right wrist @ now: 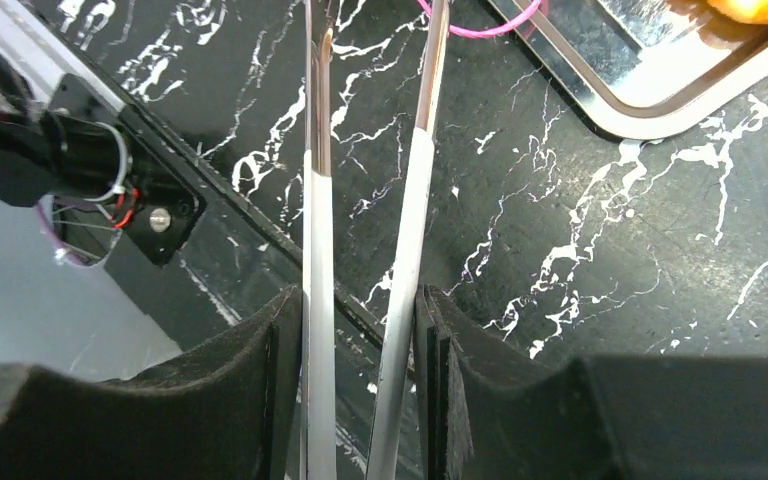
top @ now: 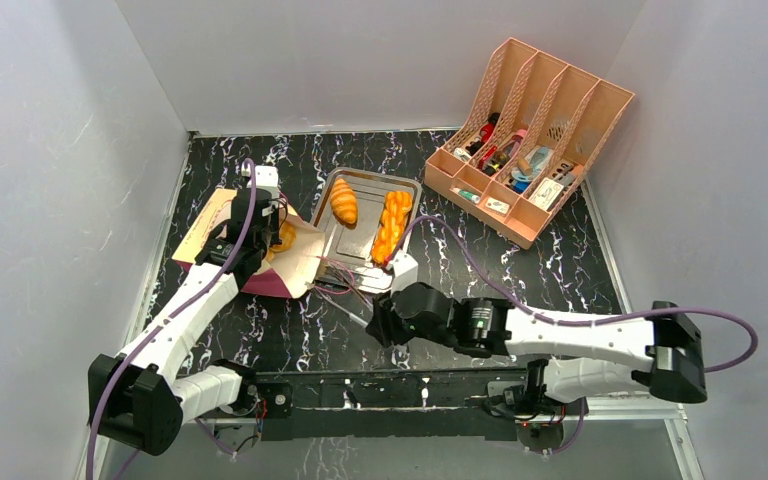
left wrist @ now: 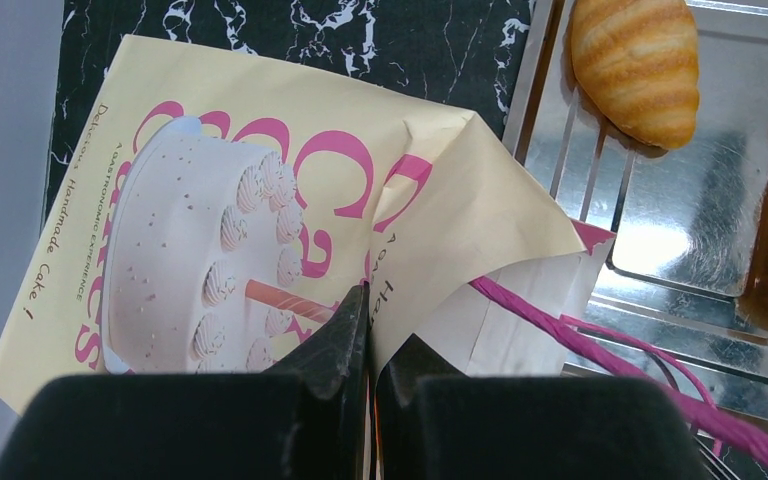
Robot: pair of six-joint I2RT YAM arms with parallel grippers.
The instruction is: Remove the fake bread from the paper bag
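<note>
Extraction is underway: the left claw (left wrist: pixel 372 325) is pinching the paper bag (left wrist: pixel 260 130) by its rim, left of the tray (top: pixel 365 172) holding fake bread (top: pixel 344 203). The right claw (right wrist: pixel 360 330) is clamping tongs (right wrist: pixel 415 200), and probably needs to reach into the bag next.

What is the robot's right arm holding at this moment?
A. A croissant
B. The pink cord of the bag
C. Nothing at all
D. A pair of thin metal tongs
D: the right end effector is closed around the tongs, whose two metal blades run out between its fingers. The croissant lies on the tray, and the left end effector pinches the paper bag.
</note>
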